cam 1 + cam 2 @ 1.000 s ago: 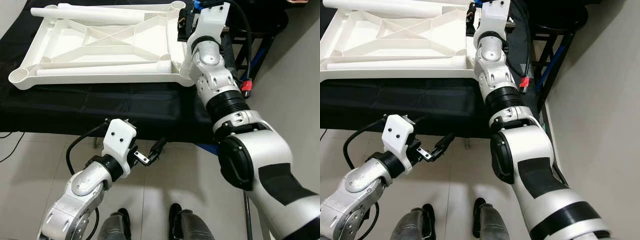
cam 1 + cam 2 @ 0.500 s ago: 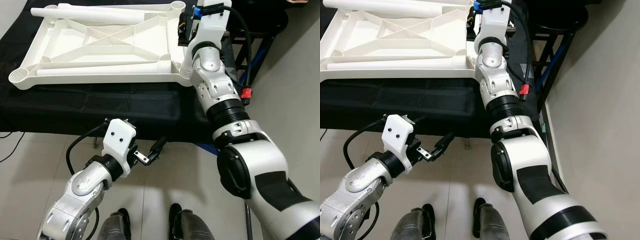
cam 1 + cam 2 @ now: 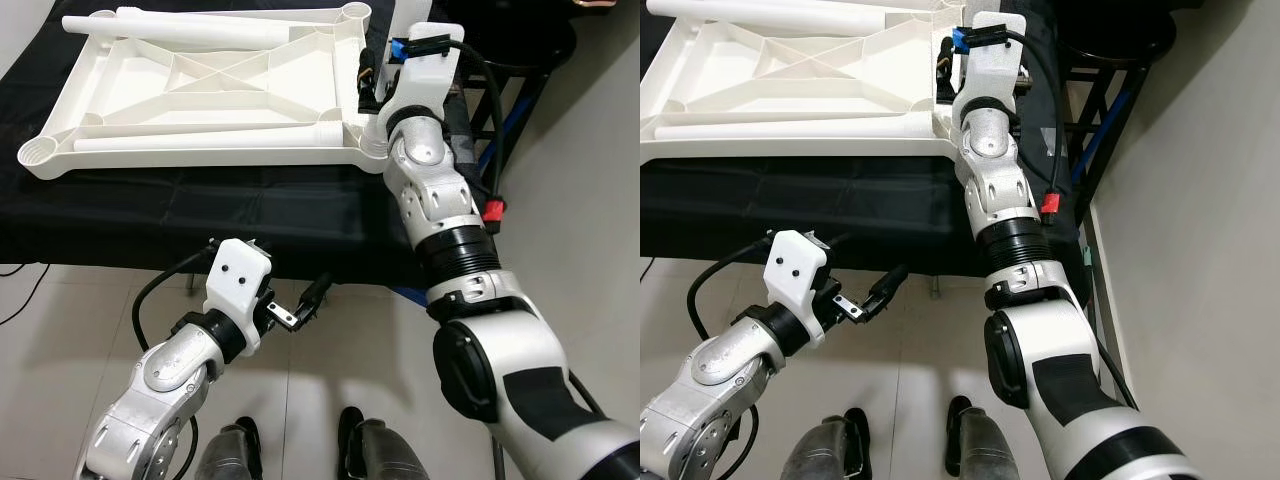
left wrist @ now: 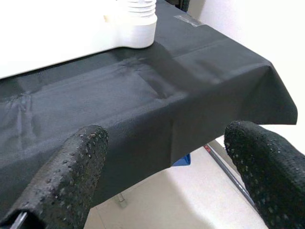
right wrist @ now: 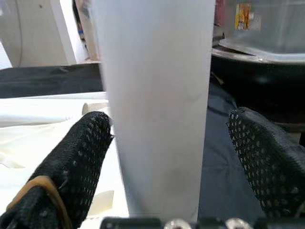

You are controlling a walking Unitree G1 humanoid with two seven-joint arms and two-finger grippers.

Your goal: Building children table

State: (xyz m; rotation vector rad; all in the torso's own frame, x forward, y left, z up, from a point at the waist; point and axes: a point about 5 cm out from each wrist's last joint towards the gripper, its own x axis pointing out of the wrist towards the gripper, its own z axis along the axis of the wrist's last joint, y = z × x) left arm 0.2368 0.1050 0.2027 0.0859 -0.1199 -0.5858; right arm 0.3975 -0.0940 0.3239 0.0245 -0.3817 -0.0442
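Observation:
A white plastic tabletop (image 3: 200, 90) lies upside down on a black-covered table. Two white legs rest loose in it, one along the far rim (image 3: 200, 30) and one along the near rim (image 3: 200, 140). My right gripper (image 3: 366, 85) is by the tabletop's near right corner. In the right wrist view a white leg (image 5: 157, 95) stands between its fingers; one pad (image 5: 90, 143) touches it and the other is a little apart, so the gripper is open. My left gripper (image 3: 305, 305) hangs open and holding nothing just in front of the table's front edge, facing the black cloth (image 4: 143, 95) and a corner socket (image 4: 138, 24).
A black metal stand (image 3: 520, 80) with cables is to the right of the table, close to the pale wall. A clear plastic box (image 5: 267, 24) sits beyond the leg. Tiled floor and my feet (image 3: 290, 450) are below.
My right wrist has come down and nearer along the tabletop's right edge, toward its near corner. The left arm has not moved.

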